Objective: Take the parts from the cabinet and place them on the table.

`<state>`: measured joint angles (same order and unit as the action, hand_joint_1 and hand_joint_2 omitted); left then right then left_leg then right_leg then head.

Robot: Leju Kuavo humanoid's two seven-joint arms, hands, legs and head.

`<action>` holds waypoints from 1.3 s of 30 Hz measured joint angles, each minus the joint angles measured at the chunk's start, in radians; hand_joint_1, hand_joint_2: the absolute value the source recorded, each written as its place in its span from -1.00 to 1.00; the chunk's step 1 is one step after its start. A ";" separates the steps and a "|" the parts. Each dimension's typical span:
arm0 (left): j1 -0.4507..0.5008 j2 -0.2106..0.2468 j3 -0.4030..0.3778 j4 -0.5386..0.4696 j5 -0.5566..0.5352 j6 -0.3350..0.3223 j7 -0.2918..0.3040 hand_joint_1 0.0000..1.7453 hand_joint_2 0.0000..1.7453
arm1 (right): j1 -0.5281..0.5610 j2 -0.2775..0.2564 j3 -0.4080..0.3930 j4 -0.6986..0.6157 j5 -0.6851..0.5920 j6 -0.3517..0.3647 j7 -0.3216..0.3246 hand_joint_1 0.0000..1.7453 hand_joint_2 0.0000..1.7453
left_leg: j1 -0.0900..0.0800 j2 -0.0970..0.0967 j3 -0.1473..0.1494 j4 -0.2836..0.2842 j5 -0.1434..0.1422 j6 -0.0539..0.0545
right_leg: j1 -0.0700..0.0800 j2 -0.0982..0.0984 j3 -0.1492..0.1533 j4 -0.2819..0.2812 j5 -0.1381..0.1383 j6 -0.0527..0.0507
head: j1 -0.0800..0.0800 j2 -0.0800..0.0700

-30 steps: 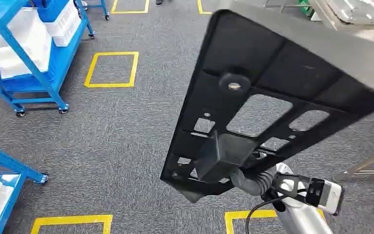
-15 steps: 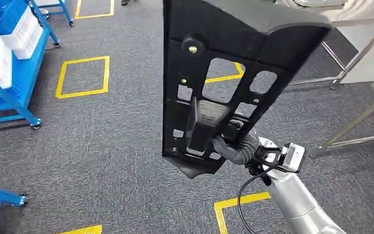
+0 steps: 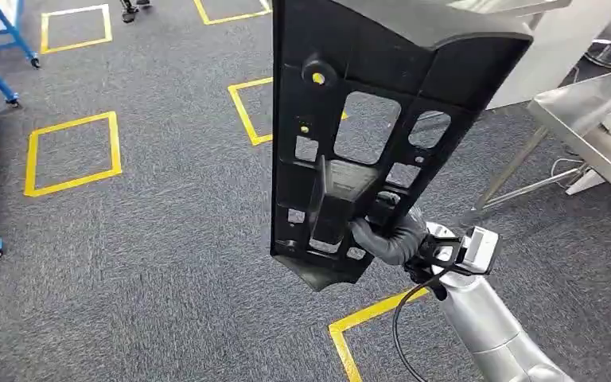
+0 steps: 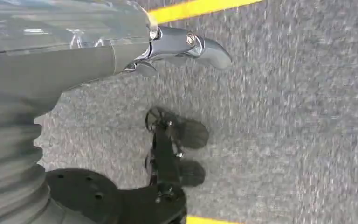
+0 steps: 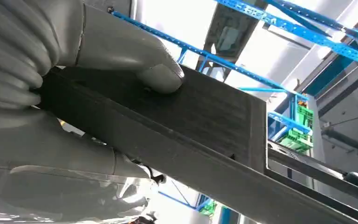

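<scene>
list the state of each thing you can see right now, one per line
black panel: lifted off the floor, held upright
right hand: grips the panel near its lower end, thumb pressed on it
left hand: hangs over the carpet, holds nothing
metal table: stands to the right, panel not yet on it

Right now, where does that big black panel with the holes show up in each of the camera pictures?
Head view: the black panel stands upright in the middle, the right robot hand gripping its lower part.
Left wrist view: not in it; just carpet, yellow tape, a black wheeled base and the left robot hand.
Right wrist view: a dark slab crossing the picture.
Shared landmark: the right robot hand's grey thumb pressed on the panel.
</scene>
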<state>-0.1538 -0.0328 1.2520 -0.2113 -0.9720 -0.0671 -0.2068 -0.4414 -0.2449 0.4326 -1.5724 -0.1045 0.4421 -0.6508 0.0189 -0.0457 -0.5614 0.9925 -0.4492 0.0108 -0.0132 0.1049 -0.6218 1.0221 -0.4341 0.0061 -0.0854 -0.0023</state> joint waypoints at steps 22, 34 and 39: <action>-0.002 -0.014 0.000 0.000 0.000 0.008 0.021 -1.00 1.00 | -0.033 0.007 -0.068 0.002 -0.019 -0.004 0.000 1.00 1.00 | -0.009 0.052 -0.124 0.298 -0.141 -0.041 | 0.004 -0.067 0.011 -0.010 0.001 -0.030 | 0.000 0.000; 0.012 0.017 0.016 -0.001 0.027 0.029 0.010 -1.00 1.00 | -0.024 0.015 -0.100 -0.010 0.013 -0.040 0.000 1.00 1.00 | -0.004 0.034 0.003 0.002 -0.007 0.013 | -0.003 -0.094 -0.107 0.208 -0.106 0.021 | 0.000 0.000; 0.013 0.024 0.026 -0.001 0.033 0.033 0.008 -1.00 1.00 | -0.018 0.016 -0.105 -0.009 0.014 -0.044 0.000 1.00 1.00 | -0.009 0.097 0.008 0.003 -0.015 0.010 | -0.006 -0.117 -0.052 0.127 -0.033 0.018 | 0.000 0.000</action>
<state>-0.1410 -0.0088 1.2779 -0.2121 -0.9388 -0.0343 -0.1983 -0.4593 -0.2289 0.3281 -1.5816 -0.0900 0.3979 -0.6512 0.0102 0.0510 -0.5538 0.9957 -0.4640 0.0204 -0.0192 -0.0125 -0.6740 1.1490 -0.4667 0.0236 -0.0851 -0.0026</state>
